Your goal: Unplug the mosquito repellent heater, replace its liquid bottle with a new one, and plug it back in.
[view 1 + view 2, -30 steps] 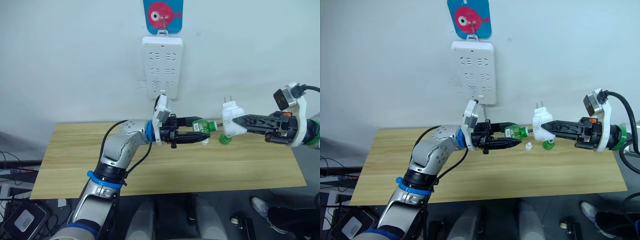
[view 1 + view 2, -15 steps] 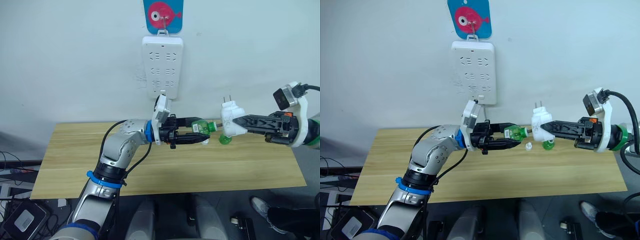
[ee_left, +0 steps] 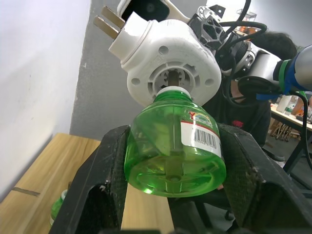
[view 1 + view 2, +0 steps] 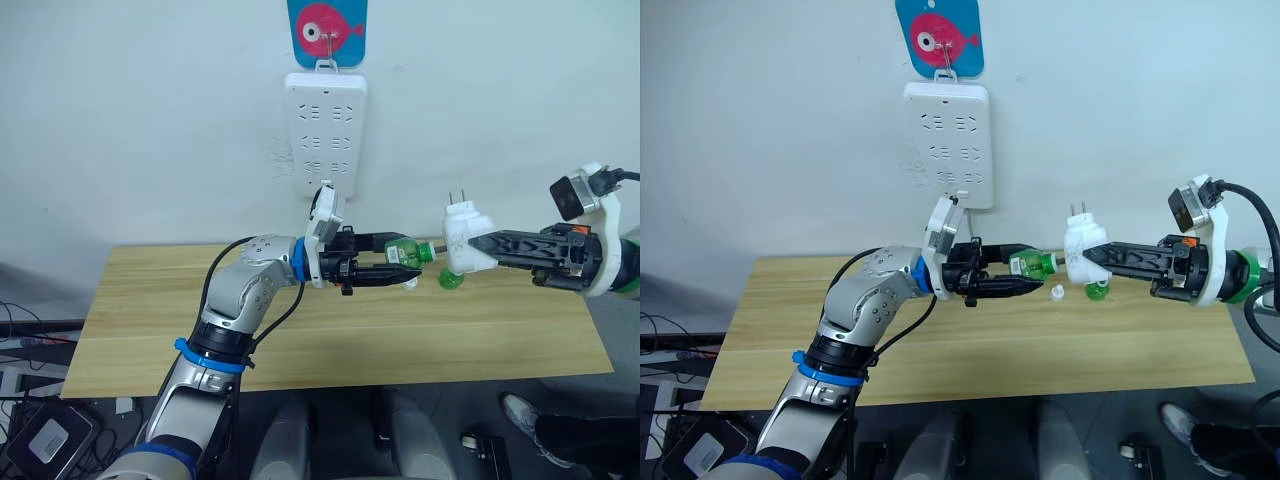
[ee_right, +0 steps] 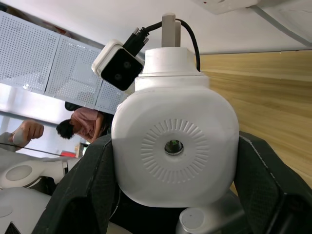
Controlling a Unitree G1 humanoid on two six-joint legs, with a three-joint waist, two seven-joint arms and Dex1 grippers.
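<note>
My right gripper [image 4: 472,250] is shut on the mosquito repellent heater [image 4: 461,238], a white rounded unit held in the air with its prongs pointing up. My left gripper [image 4: 404,267] is shut on a green liquid bottle [image 4: 404,251], lying sideways with its neck toward the heater. In the left wrist view the bottle [image 3: 174,146] has its white neck right at the round opening on the heater's [image 3: 168,63] side. The right wrist view shows the heater's [image 5: 175,141] broad side face between my fingers. A second green bottle [image 4: 1097,290] stands on the table below the heater.
A long white power strip [image 4: 325,130] hangs on the wall under a blue card with a pink fish [image 4: 326,24]. A small white cap [image 4: 1057,293] lies on the wooden table [image 4: 300,340]. A person [image 5: 80,124] shows in the background of the right wrist view.
Hardly anything: my right wrist has shifted a touch, and both grippers hold the bottle and the heater as before.
</note>
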